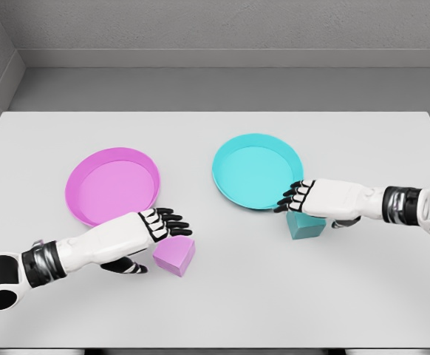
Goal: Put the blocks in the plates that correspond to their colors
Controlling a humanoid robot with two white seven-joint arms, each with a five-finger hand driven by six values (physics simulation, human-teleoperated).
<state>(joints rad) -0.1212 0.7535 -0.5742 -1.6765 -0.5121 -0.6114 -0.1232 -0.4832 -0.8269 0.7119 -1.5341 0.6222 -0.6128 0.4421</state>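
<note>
Left hand reaches in nearest to me, low over the white table, its dark fingers held out flat over the top of the pink block and its thumb hanging below beside the block's near side; the fingers look spread wide, and I would not say they grip anything yet. That block sits on the table just in front of the pink plate, clear of the rim.

A little further back, the right hand comes in from the other side with its fingers extended and loose over the teal block, the palm above it and the fingertips reaching to the near edge of the teal plate. Nothing is held there either, as far as I can see. This block lies right beside its plate's near rim.

What worries me is how close each block sits to its plate: a careless closing of the fingers could nudge a block sideways or catch a plate rim and shove the plate. A shallow pinch on a smooth cube might also let it slip on the lift.

Count: two hands, two blocks, two plates, one of each colour, both plates lying empty
</note>
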